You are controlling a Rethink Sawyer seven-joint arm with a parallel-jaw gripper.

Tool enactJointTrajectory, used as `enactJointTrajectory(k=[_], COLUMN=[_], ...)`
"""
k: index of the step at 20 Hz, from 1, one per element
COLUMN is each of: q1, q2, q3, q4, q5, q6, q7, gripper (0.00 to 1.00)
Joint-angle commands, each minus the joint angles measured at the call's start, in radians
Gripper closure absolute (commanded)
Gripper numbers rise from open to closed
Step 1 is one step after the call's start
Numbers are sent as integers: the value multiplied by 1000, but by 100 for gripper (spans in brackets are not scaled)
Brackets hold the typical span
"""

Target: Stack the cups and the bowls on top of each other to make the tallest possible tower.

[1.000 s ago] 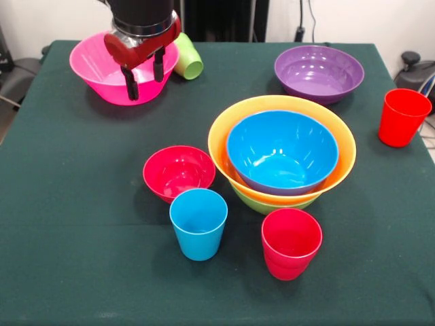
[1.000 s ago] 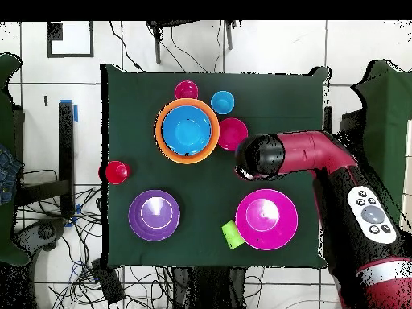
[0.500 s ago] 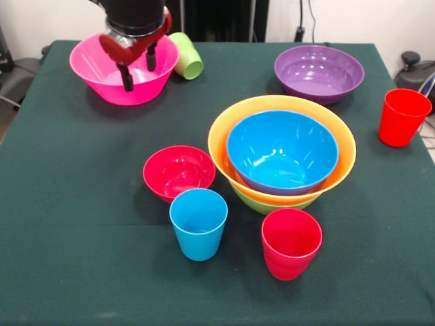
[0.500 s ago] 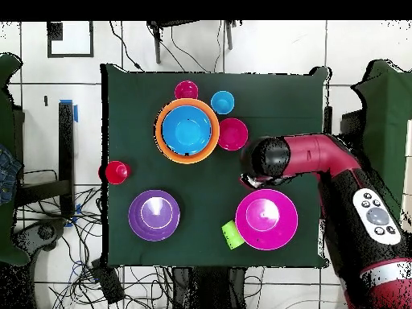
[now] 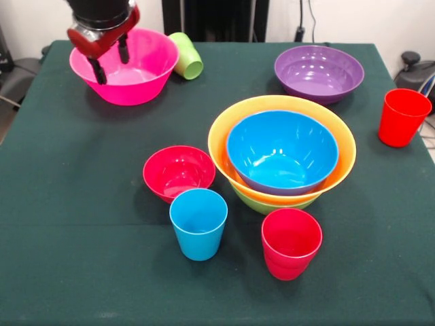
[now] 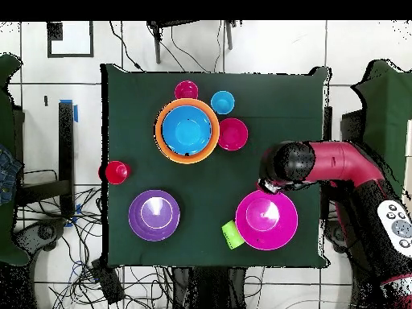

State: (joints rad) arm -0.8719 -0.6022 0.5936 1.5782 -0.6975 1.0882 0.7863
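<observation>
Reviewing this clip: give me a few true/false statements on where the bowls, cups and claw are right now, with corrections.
1. The blue bowl sits inside the orange bowl. True.
2. The lime green cup stands upright. False: it lies on its side beside the pink bowl.
3. The claw is open at the pink bowl's rim. True.
4. The purple bowl holds a red cup. False: it is empty.

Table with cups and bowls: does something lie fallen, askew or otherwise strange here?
One thing: the lime green cup lies on its side beside the pink bowl, its mouth facing the viewer in the front view, while the sky blue cup and both red cups stand upright. Nothing looks spilled or damaged.
</observation>
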Motion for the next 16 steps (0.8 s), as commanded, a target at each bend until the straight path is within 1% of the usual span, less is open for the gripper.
enactJointTrajectory(k=[1, 5, 8, 13, 16], q1=[6, -5, -6, 11, 8], q2=[71, 94, 104, 103, 99], q3=[48, 46, 44, 36, 39], q4=[-32, -34, -30, -9, -11], q5=[-133, -151, -163, -168, -167], q6=[25, -5, -24, -29, -16], q7=[-376, -384, -372, -329, -340], gripper=[0, 0, 0, 0, 0])
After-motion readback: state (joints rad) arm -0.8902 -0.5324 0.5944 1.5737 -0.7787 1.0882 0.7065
